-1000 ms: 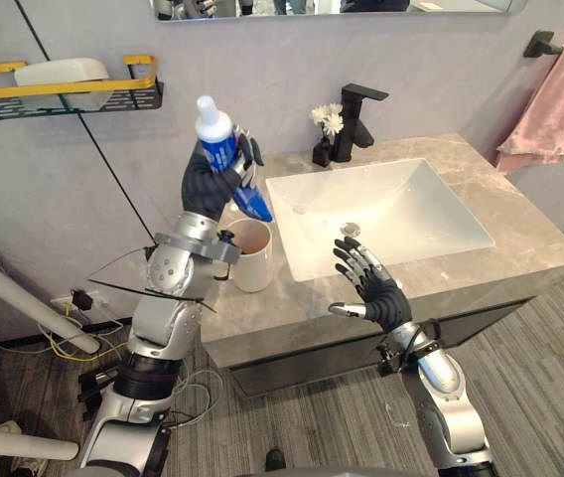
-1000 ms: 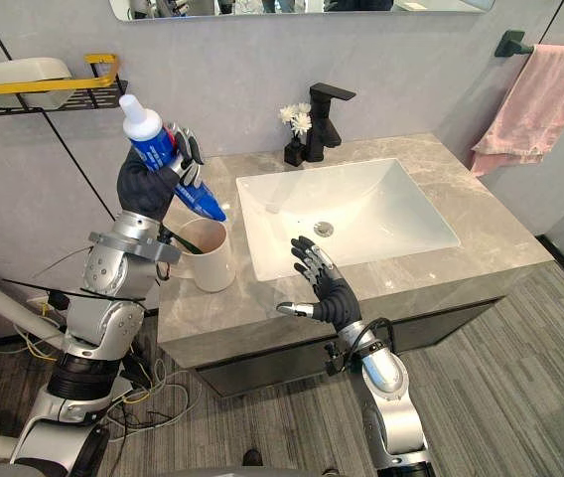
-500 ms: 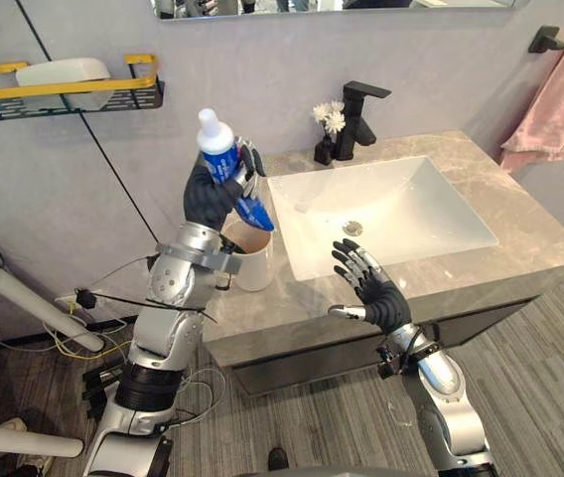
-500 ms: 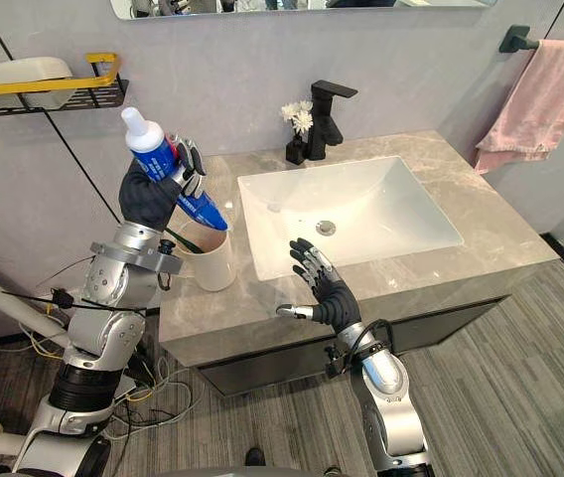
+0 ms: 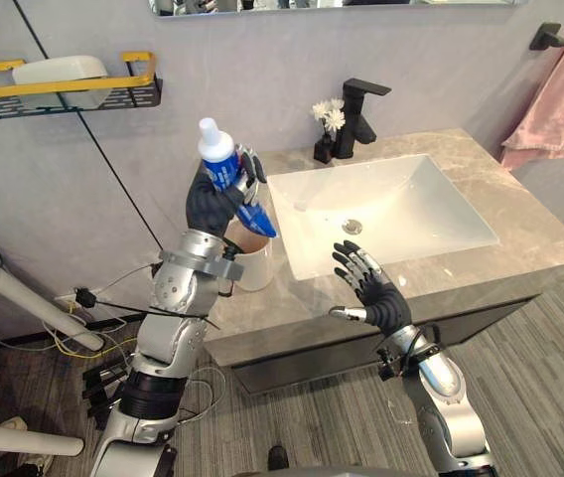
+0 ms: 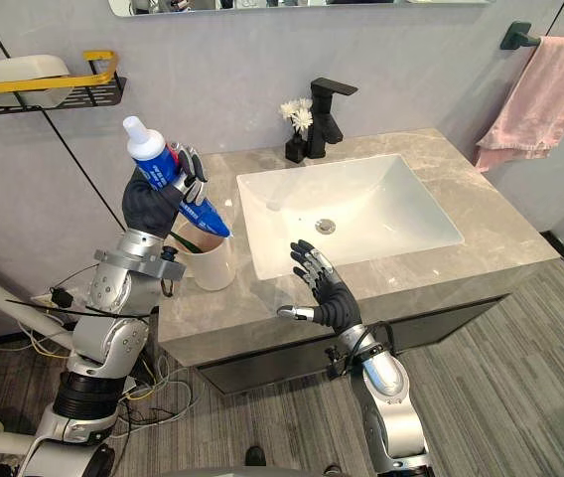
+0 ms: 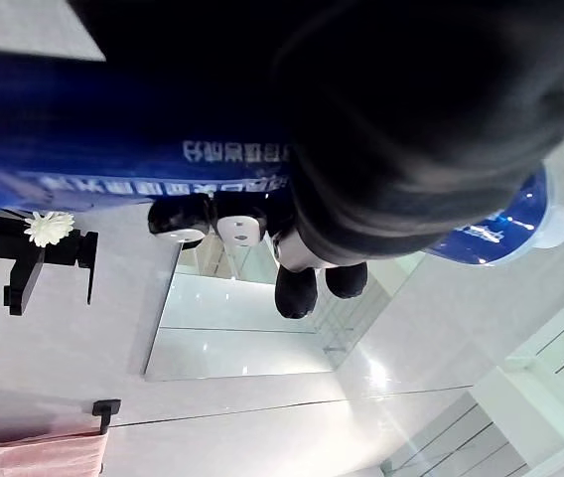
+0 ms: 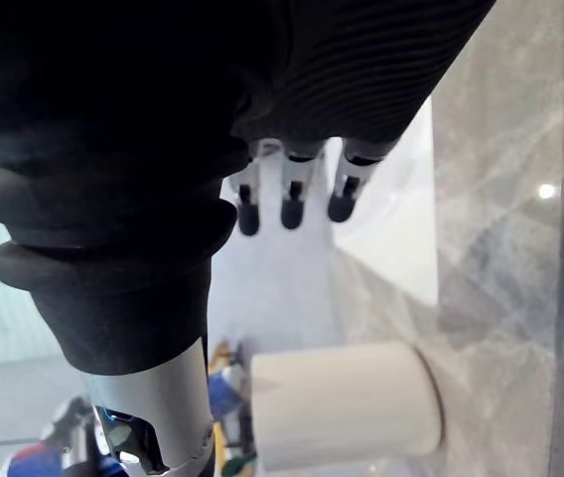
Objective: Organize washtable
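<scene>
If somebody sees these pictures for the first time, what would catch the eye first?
Most striking is the left hand, curled round a blue toothpaste tube with a white cap, its lower end by the mouth of the cream cup on the counter left of the sink. The right hand hovers open near the counter's front edge.

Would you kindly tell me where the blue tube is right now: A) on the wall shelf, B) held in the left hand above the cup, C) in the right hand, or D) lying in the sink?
B: the left hand is curled round the blue tube, just over the cream cup.
</scene>
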